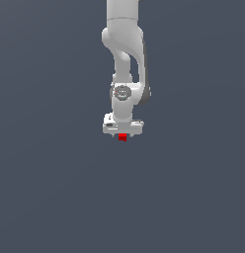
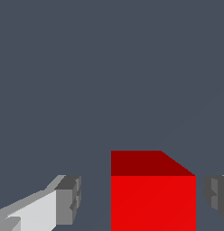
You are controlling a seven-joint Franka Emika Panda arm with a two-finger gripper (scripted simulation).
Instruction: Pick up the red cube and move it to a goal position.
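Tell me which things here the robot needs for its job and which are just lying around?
For the job:
- red cube, sitting between the open jaws with a gap on each side
- gripper, white, right over the cube

Just lying around:
- nothing I can see; only the plain grey floor, and no goal marker shows

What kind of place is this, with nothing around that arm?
Most likely a computer simulation, not a real room: a flat, featureless grey backdrop, a smooth white robot arm, and a plain red cube between the fingers of its gripper.
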